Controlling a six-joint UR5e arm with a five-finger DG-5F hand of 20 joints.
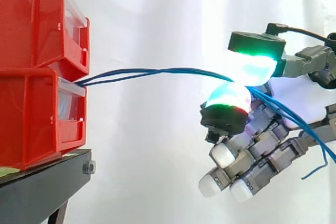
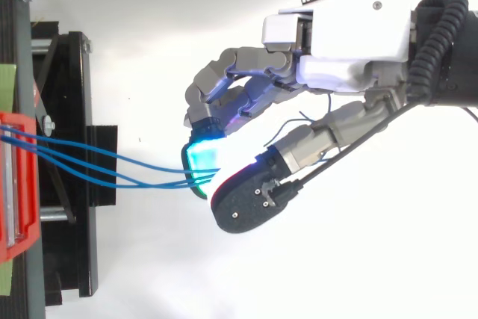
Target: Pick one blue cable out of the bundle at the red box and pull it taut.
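Three thin blue cables [image 1: 157, 71] come out between the two stacked red bins [image 1: 31, 114] at the left and run right to my hand [image 1: 294, 98]. Two glowing fingertips [image 1: 252, 66] press together on the cables, pinching them about level with the gap between the bins. From above, the cables [image 2: 112, 169] converge from the red box [image 2: 15, 184] into the pinch over the cyan pad [image 2: 200, 158]. They run nearly straight with a slight bow. Their loose ends [image 1: 315, 145] trail down past the palm. The other fingers curl below, holding nothing.
The bins stand on a black stand [image 1: 42, 182] whose frame [image 2: 75, 147] reaches toward the hand in the top view. A white curtain hangs behind. Open space lies between the stand and the hand.
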